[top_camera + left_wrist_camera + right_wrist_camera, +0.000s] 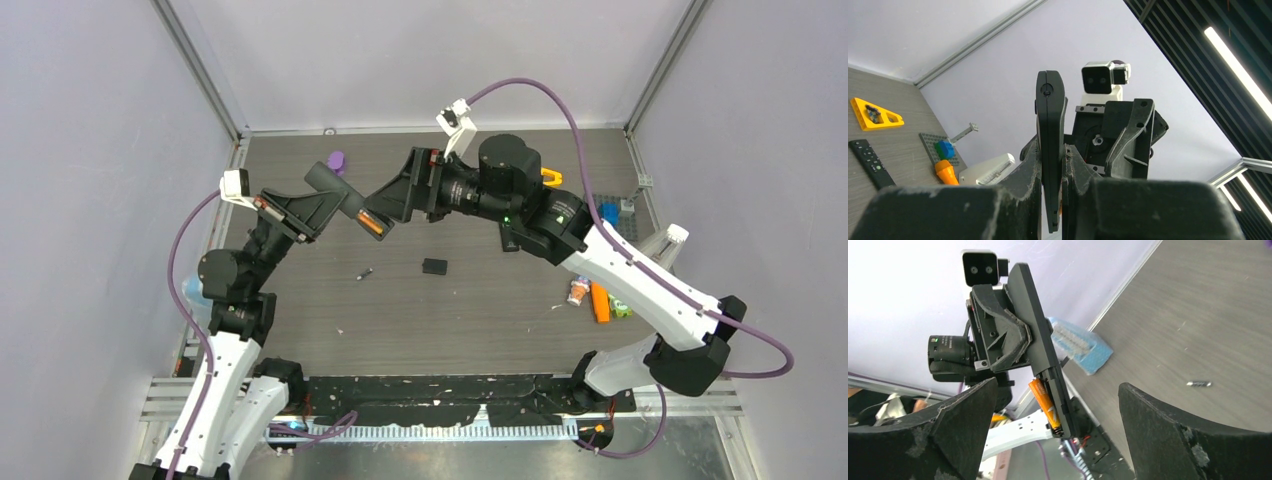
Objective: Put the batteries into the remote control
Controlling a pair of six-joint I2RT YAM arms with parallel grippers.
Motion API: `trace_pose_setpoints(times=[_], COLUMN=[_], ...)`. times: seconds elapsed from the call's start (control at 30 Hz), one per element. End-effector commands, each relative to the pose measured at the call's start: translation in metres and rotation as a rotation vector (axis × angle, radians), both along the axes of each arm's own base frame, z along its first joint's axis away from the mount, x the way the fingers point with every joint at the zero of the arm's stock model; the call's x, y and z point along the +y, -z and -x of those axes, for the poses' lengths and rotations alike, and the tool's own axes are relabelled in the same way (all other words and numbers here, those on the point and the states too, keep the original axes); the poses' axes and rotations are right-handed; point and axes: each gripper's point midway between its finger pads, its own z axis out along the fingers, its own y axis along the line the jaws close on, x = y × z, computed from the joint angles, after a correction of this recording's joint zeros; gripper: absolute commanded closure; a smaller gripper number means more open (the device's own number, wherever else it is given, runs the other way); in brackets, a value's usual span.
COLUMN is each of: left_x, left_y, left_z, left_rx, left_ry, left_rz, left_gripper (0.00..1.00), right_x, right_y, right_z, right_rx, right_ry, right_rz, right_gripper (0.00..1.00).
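The black remote control (345, 198) is held up off the table, my left gripper (325, 208) shut on its middle. In the left wrist view the remote control (1050, 125) stands edge-on, clamped between the fingers of my left gripper (1063, 170). An orange battery (1045, 402) lies in the open compartment at the remote control's (1035, 335) lower end, also seen from above as the orange battery (372, 222). My right gripper (1058, 385) is open wide, a finger on each side of that end, touching nothing. A dark grey battery (365, 272) lies on the table.
A small black cover (434, 266) lies mid-table. At the right lie an orange stick (600, 302), a second remote (870, 162), a yellow triangle (875, 115) and a studded plate with a blue brick (943, 149). A purple object (337, 160) sits at the back.
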Motion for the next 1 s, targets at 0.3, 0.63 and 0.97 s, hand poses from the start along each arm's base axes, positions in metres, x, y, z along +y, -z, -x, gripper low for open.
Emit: trace_pose_setpoints(times=[0.3,0.63,0.97], left_x=[0.006,0.006,0.007], left_y=[-0.027,-0.025,-0.025], left_z=[0.011,0.011,0.011], left_rx=[-0.131,-0.133,-0.131], left_ry=[-0.039,-0.04,-0.045], left_rz=[0.003,-0.001,0.003], left_gripper=[1.0,1.0,1.0], right_x=[0.032,0.041,0.04], right_y=[0.007,0.012,0.02], right_z=[0.012,0.013,0.014], right_rx=[0.268,0.332,0.351], right_ry=[-0.134,-0.174,-0.176], right_rz=[-0.141,-0.169,-0.162], right_gripper=[0.01,0.22,0.36])
